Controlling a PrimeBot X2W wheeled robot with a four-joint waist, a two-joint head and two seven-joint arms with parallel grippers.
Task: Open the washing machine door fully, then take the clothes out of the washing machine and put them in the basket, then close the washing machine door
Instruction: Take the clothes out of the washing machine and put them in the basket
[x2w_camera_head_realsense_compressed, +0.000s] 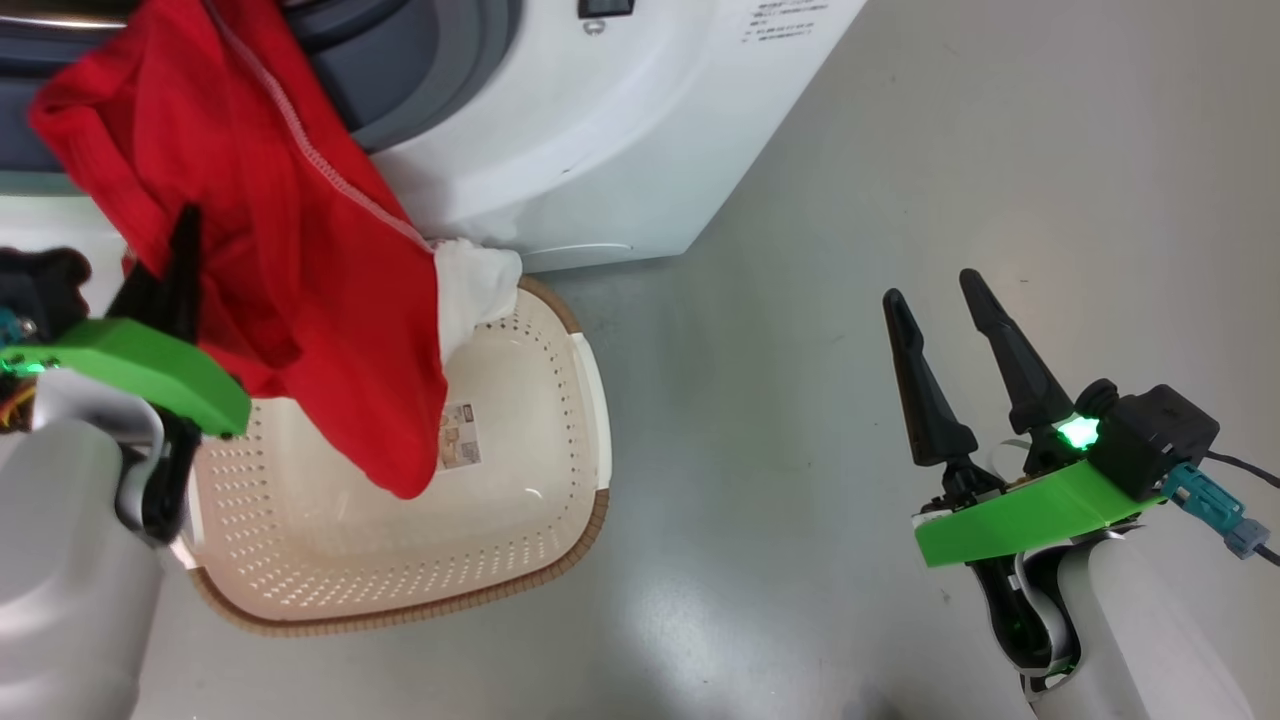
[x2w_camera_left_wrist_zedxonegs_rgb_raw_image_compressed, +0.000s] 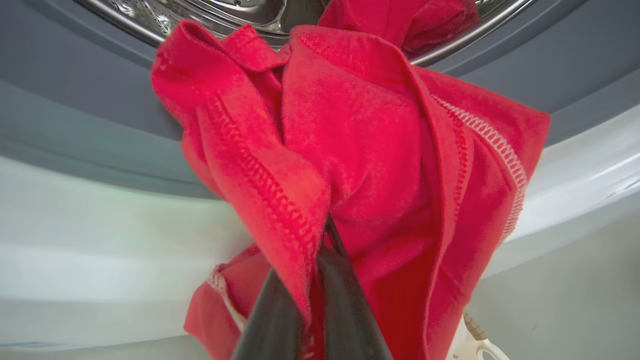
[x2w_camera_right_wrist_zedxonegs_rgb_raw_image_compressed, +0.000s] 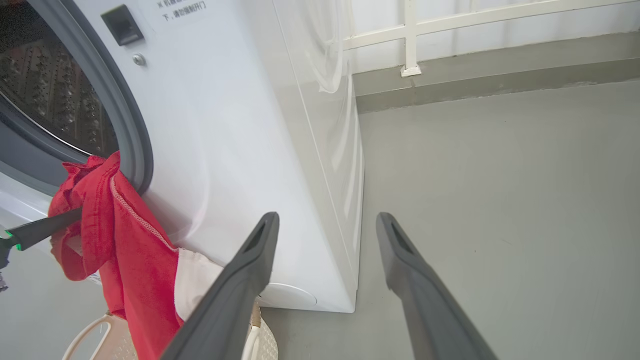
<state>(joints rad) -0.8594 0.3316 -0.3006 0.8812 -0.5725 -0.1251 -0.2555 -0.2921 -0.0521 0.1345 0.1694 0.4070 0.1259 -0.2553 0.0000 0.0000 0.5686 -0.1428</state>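
The red clothes (x2w_camera_head_realsense_compressed: 300, 250) are pinched between the closed fingers of the left gripper (x2w_camera_left_wrist_zedxonegs_rgb_raw_image_compressed: 322, 250) and are draped from the washing machine (x2w_camera_head_realsense_compressed: 620, 130) opening down over the basket (x2w_camera_head_realsense_compressed: 592, 400). The right gripper (x2w_camera_head_realsense_compressed: 932, 288) is held spread and empty above the floor (x2w_camera_head_realsense_compressed: 850, 150). The machine's printed lines (x2w_camera_head_realsense_compressed: 785, 20) and the basket's paper label (x2w_camera_head_realsense_compressed: 460, 436) are too small to be read.

Bright, even light, soft glare on the floor (x2w_camera_head_realsense_compressed: 690, 610) (wrist views curve at edges).
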